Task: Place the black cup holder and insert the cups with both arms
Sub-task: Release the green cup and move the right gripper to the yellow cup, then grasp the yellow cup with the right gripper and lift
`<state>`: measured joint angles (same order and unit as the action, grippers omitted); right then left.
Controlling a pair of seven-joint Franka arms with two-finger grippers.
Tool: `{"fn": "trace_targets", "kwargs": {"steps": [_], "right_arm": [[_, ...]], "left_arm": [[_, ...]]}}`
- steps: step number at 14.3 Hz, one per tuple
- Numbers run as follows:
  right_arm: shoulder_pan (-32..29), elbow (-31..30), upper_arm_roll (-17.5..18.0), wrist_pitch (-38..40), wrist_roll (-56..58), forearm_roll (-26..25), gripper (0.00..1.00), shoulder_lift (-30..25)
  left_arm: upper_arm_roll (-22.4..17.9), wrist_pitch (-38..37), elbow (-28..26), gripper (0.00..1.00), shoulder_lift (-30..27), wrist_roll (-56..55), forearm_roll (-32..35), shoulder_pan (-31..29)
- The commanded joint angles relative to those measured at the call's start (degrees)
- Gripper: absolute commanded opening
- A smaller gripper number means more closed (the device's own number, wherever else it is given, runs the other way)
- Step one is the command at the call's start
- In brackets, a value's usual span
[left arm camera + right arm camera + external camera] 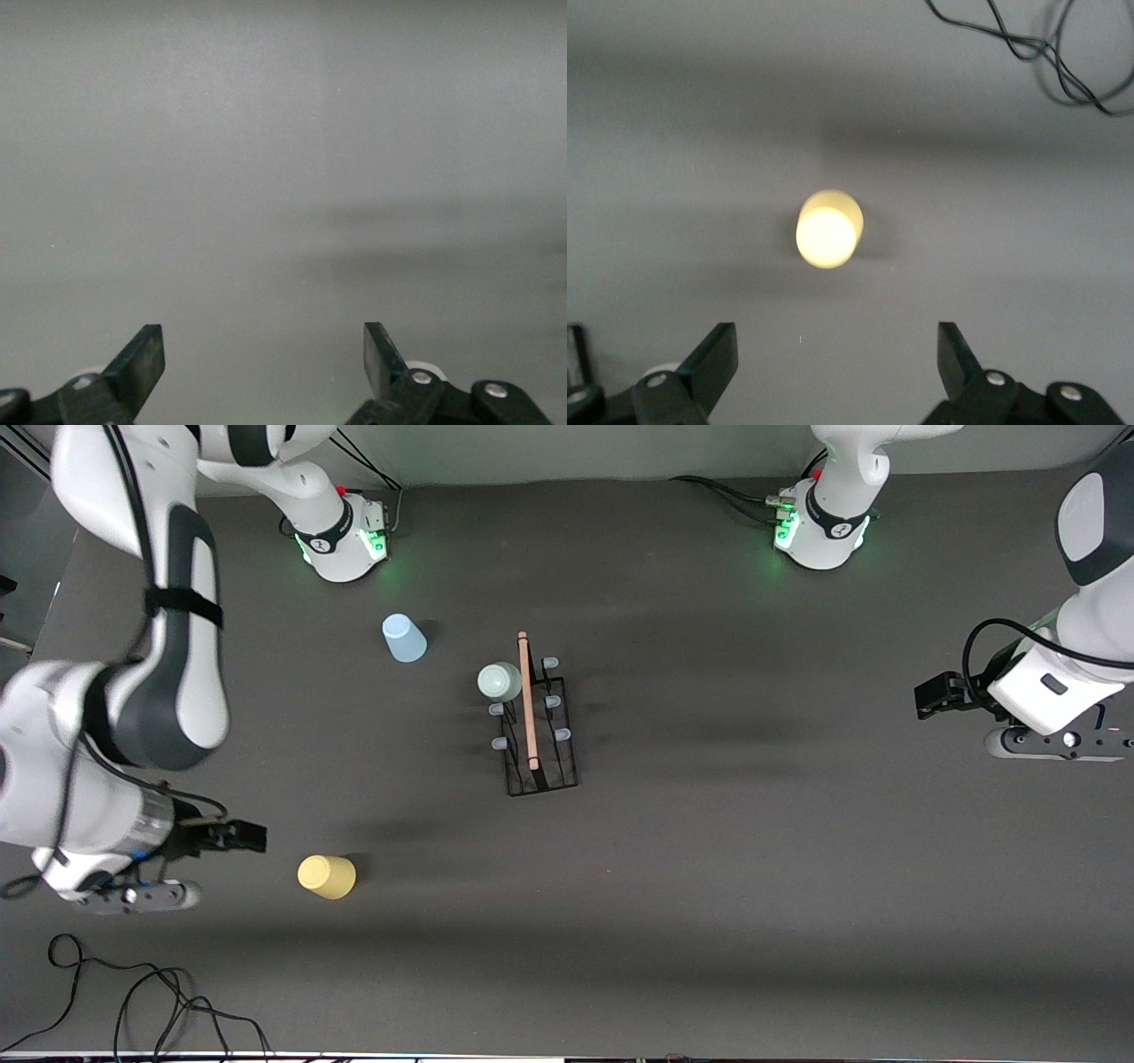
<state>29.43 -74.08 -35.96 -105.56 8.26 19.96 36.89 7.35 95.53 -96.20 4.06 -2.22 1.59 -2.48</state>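
At mid-table, the black rack [539,726] is seen standing upright, its wooden rod on top. The green cup [500,681] is set upside down on a peg at the rack's end farther from the front camera, on the side toward the right arm's end. The blue cup [404,638] is stood upside down on the table, nearer the right arm's base. The yellow cup [327,876] is stood upside down, nearest the camera. The right gripper [833,359] is held wide and empty beside it. The left gripper [264,363], wide and empty, is held over bare table at its own end. Both arms are partly cut off by the front view's edges.
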Motion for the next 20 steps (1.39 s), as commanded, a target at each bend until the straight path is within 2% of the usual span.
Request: {"fn": "trace_targets", "kwargs": {"steps": [1, 6, 9, 12, 14, 15, 16, 17, 20], "right_arm": [[-0.16, 1.14, 0.62, -3.84, 1.58, 3.85, 1.00, 5.11], [-0.25, -8.69, 4.31, -15.79, 2.11, 4.30, 1.00, 6.71], [-0.25, -13.18, 4.93, -20.99, 3.95, 4.82, 1.00, 6.80], [-0.25, -14.34, 5.55, -22.05, 5.62, 9.39, 1.00, 8.46], [-0.25, -14.34, 5.63, -22.67, 5.62, 9.49, 1.00, 8.73], [-0.16, -14.34, 5.63, -22.76, 5.62, 9.49, 0.82, 8.82], [-0.16, -14.16, 5.63, -22.76, 5.62, 9.40, 0.47, 8.82], [-0.16, -13.81, 5.63, -22.67, 5.80, 9.05, 0.30, 8.64], [-0.25, -11.62, 5.11, -21.27, 6.68, 7.82, 0.15, 6.11]], "left_arm": [[-0.14, 0.36, -1.01, 1.00, -1.25, 0.81, 0.08, 0.02], [-0.14, 0.27, -1.01, 1.00, -1.25, 0.81, 0.08, -0.07], [-0.14, 0.27, -1.01, 1.00, -1.25, 0.81, 0.08, 0.02], [-0.14, 0.19, -1.01, 1.00, -1.25, 0.81, 0.08, 0.02], [-0.14, 0.19, -1.01, 1.00, -1.25, 0.81, 0.08, -0.07], [-0.14, 0.19, -1.01, 1.00, -1.25, 0.81, 0.08, 0.02], [-0.14, 0.19, -1.01, 1.00, -1.25, 0.81, 0.08, -0.07], [-0.14, 0.19, -1.01, 1.00, -1.25, 0.81, 0.08, -0.07], [-0.14, 0.19, -1.01, 1.00, -1.25, 0.81, 0.08, -0.07]]}}
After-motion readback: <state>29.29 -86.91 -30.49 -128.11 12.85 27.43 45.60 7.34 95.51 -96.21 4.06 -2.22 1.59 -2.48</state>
